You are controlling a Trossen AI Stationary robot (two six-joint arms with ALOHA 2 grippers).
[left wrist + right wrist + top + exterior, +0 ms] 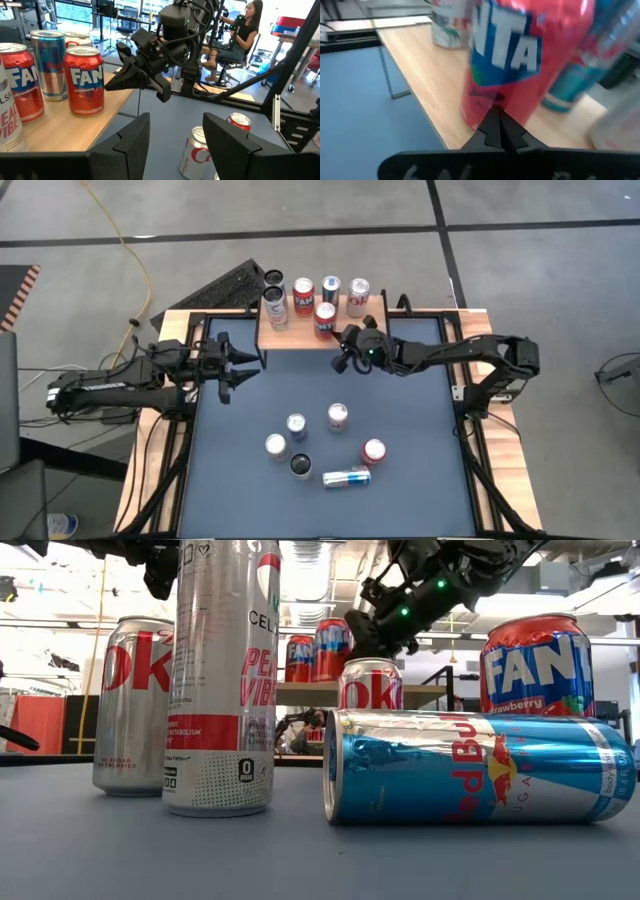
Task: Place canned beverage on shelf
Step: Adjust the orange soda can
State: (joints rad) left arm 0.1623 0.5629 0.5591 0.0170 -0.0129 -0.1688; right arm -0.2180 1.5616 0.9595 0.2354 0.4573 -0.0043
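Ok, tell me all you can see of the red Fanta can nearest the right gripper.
The red Fanta can stands upright near the front edge of the shelf, a light-wood top on thin black legs. It looks like aluminium, with a blue-and-white logo and a silver lid. Other cans stand behind it, apart from it. The right gripper sits in front of it, fingers shut on nothing, tips against the can.

The shelf [300, 335] stands at the tabletop's [420, 480] twelve o'clock edge, carrying six upright cans. Five more cans cluster around the tabletop's centre, with one lying on its side [346, 477] at their six o'clock.
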